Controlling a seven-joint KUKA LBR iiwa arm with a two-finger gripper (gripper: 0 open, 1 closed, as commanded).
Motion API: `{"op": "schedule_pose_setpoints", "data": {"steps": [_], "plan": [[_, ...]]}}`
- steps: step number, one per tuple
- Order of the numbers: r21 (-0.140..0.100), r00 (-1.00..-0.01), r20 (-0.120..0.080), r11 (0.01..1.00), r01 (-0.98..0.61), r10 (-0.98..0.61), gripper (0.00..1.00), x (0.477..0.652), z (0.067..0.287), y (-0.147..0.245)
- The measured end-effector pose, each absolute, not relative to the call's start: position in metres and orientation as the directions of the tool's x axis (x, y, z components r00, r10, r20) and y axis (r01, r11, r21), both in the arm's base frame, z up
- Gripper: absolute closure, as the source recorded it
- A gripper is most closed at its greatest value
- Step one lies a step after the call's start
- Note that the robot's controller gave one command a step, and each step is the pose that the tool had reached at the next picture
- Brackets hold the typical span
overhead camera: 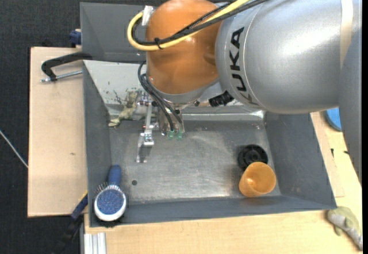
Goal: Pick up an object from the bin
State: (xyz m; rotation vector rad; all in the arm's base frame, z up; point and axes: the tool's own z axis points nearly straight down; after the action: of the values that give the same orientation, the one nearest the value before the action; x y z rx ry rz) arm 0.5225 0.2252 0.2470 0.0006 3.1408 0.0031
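Tan lump [123,110] waits at the bin's [190,207] back left, just beside the gripper [159,132].
At the front lie a blue brush [109,200] and an orange cup [257,180] by a black ring [252,156]. The fingers [146,139] hang apart, nothing between them, over bare floor, so they may close on air or bump the wall. The arm [287,46] reads "UKA".

Black thing [250,154] half hidden behind orange cup [257,180]; back-left scraps [122,110] unidentifiable
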Motion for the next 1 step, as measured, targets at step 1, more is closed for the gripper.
{"op": "schedule_pose_setpoints", "data": {"steps": [1], "plan": [[0.000, -0.976, 0.006, 0.976, -0.217, -0.217, 0.00, 0.5118, 0.1140, 0.2242]]}}
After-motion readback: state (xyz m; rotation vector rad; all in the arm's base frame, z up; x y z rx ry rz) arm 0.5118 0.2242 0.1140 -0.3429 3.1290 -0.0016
